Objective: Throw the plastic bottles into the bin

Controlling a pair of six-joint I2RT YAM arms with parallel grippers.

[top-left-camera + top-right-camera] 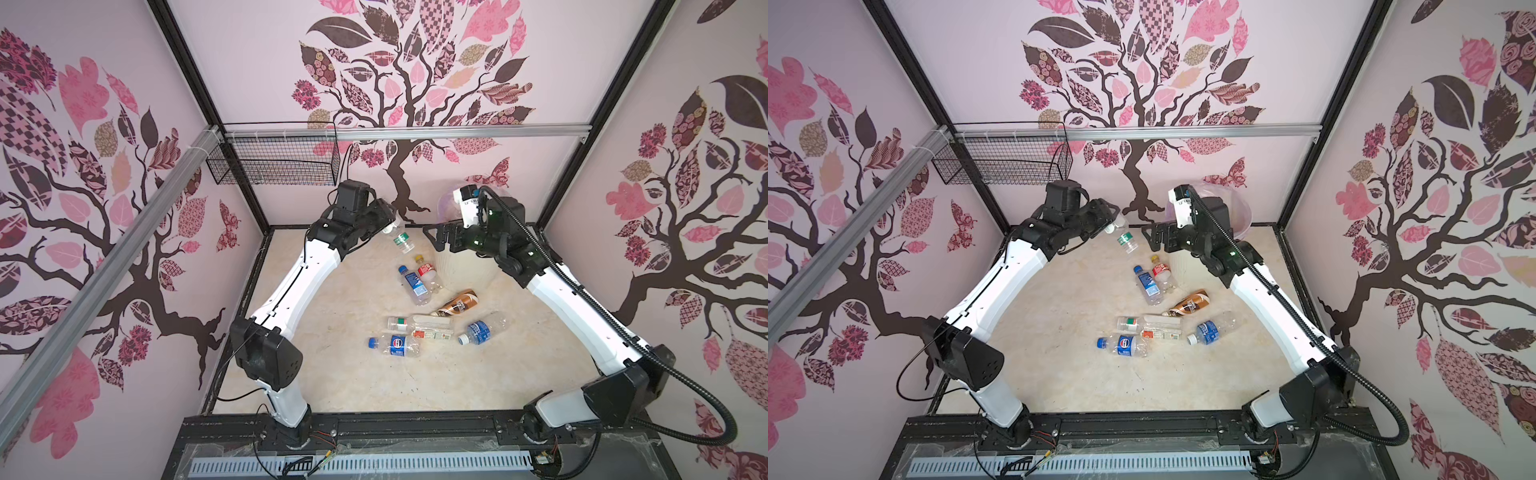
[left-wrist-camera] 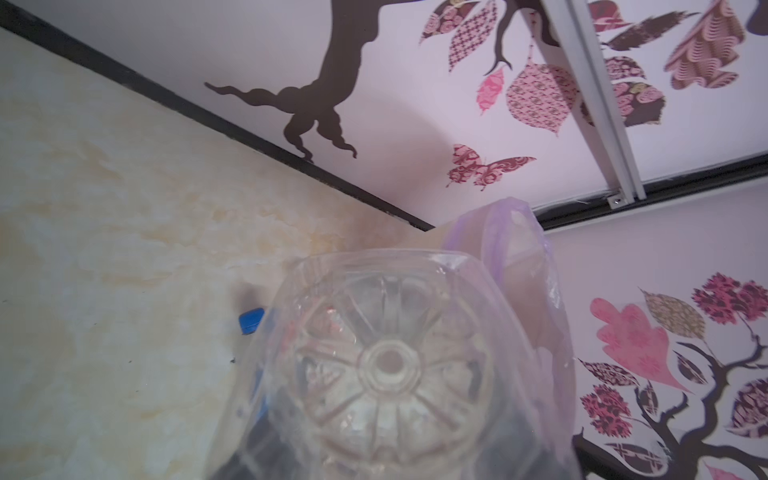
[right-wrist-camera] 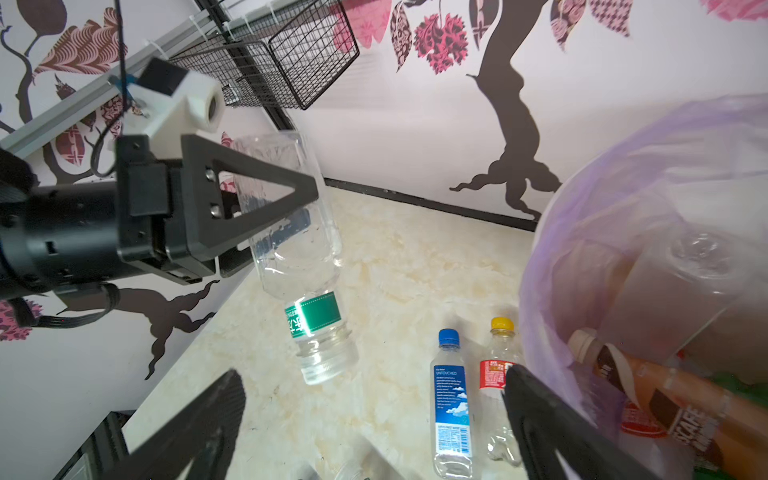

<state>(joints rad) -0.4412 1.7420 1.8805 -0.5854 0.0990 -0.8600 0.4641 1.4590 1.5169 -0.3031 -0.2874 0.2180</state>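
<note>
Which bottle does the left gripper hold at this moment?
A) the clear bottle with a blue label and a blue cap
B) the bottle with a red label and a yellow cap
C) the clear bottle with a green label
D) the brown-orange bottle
C: in the right wrist view the left gripper is closed on the green-label bottle, which hangs clear above the table.
</note>
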